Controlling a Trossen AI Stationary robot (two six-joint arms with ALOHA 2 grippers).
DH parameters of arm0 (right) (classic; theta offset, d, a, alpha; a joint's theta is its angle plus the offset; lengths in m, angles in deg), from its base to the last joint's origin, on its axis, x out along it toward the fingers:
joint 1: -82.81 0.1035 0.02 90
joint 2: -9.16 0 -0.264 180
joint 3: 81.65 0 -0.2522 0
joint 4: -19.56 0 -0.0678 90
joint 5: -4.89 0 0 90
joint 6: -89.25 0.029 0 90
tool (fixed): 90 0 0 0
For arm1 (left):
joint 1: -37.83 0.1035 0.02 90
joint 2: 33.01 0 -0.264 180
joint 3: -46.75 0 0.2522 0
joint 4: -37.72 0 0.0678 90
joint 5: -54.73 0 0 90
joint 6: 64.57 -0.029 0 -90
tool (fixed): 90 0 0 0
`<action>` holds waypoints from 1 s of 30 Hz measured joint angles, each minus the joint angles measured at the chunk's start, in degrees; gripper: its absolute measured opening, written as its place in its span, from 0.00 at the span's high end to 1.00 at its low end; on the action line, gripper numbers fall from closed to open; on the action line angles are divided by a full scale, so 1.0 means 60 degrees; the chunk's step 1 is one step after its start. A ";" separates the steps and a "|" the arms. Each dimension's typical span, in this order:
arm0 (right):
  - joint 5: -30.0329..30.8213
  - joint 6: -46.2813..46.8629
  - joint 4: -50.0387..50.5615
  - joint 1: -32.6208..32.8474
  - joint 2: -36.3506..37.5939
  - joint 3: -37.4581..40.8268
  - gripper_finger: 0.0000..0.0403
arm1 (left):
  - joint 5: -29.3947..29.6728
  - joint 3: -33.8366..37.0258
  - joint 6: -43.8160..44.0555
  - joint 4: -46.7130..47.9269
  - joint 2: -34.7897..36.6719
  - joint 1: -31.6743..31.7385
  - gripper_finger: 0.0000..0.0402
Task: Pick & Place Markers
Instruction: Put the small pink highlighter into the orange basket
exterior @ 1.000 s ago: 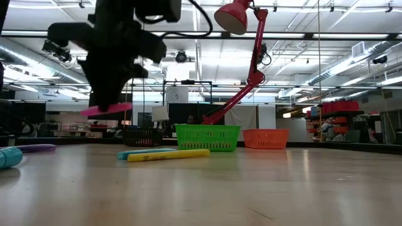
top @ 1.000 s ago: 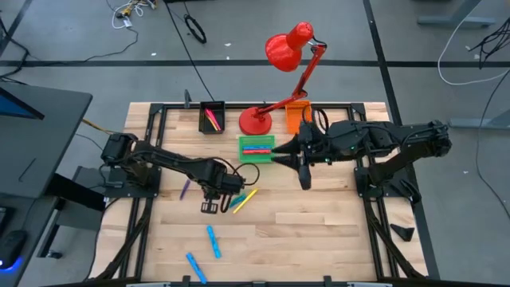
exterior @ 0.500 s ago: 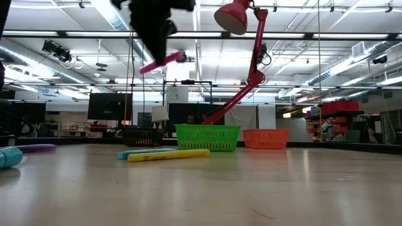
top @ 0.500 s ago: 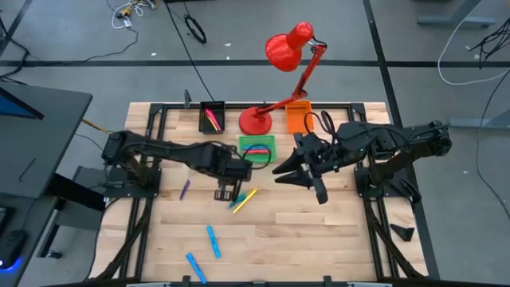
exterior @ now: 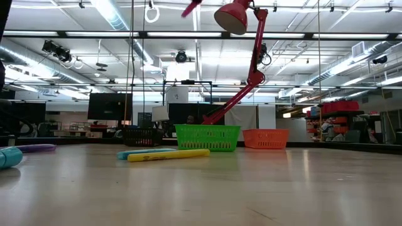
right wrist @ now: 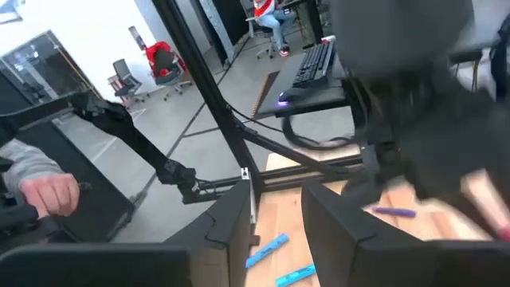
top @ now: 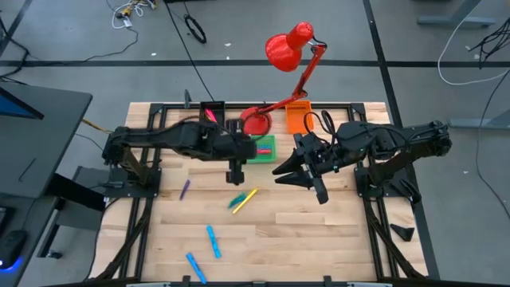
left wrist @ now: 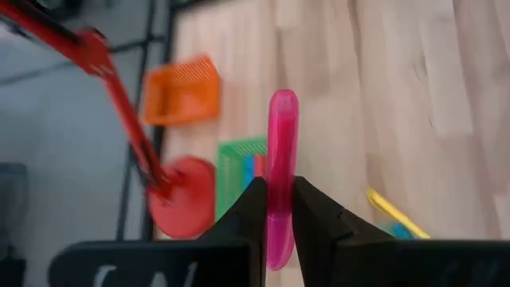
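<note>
We see the left gripper (left wrist: 271,214) clamped on a pink marker (left wrist: 280,159), which sticks out past its fingertips (the green bin (left wrist: 243,171) lies beyond them). The right gripper (top: 296,173) hangs beside that bin; its fingers (right wrist: 231,219) stand partly apart with nothing between.

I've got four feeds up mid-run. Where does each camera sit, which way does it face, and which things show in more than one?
High: overhead, looking down at a slant; both arms, left tool, right tool.
Low: table height, level across into the room; no arm shows.
Left wrist: past its fingers shut on the pink marker.
Right wrist: past its open fingers toward the left arm.
Shared: yellow marker, green bin in high, low, left wrist.
</note>
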 joint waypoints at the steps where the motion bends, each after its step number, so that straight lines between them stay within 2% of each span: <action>1: 0.0000 0.0085 0.0000 0.0000 0.0000 -0.0002 0.71 | 0.0117 -0.0236 -0.0069 -0.0001 0.0000 -0.0001 0.90; 13: 0.0000 0.0180 -0.0004 0.0000 0.0000 0.0000 0.71 | 0.0693 -0.2312 -0.1307 -0.0670 0.0011 -0.0134 0.90; 25: 0.0000 0.3464 -0.1000 -0.0156 -0.0001 -0.0002 0.71 | 0.2139 -0.2713 -0.5567 -0.2313 0.0007 -0.0875 0.90; 30: 0.0011 0.4647 -0.1213 -0.0309 -0.0004 0.0000 0.64 | 0.2662 -0.2713 -0.7254 -0.3018 0.0007 -0.1241 0.90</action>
